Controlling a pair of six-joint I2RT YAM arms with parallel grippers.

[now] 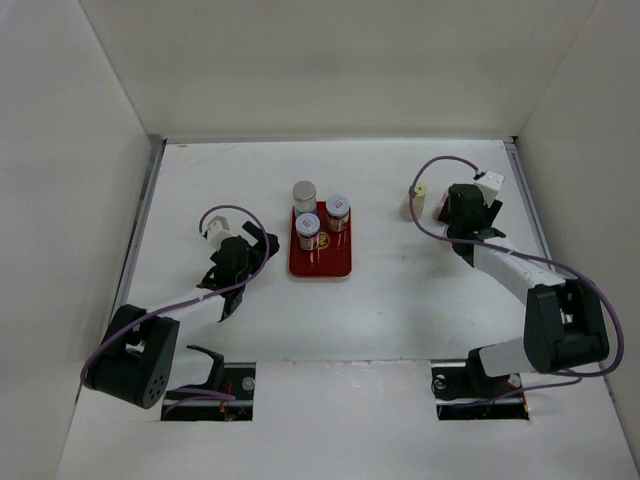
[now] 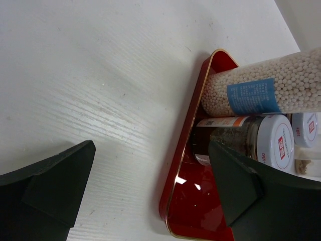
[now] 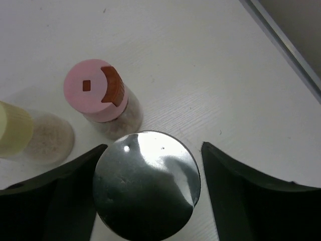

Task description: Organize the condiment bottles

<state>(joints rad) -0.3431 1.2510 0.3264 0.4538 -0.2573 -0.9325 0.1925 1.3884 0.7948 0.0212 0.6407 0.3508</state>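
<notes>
- Left end effector (image 2: 151, 148) is released, nothing in it. The fingers are spread wide over bare table (image 1: 400, 300), just left of the red tray (image 1: 335, 264). One finger overlaps the tray's edge in the left wrist view.
- The tray sits mid-table. The tall bead-filled bottle (image 2: 261, 90), blue label and silver cap, stands upright in its far-left corner.
- Also in the tray are two white-lidded jars (image 1: 308, 227), close together and right beside the tall one. There's a small goldish thing by them too, but I can't make out what it is.
- Over on the right, well apart from the tray, the yellow-capped bottle (image 3: 15, 128) and the pink-capped bottle (image 3: 95, 90) stand on the table near each other.
- Just in front of those two in the right wrist view is another silver-capped bottle (image 3: 145, 186), upright.
- Right end effector (image 3: 154, 146) has its fingers on either side of that silver cap, spread wide. Honestly I can't tell if it's actually gripping it or just straddling it.
</notes>
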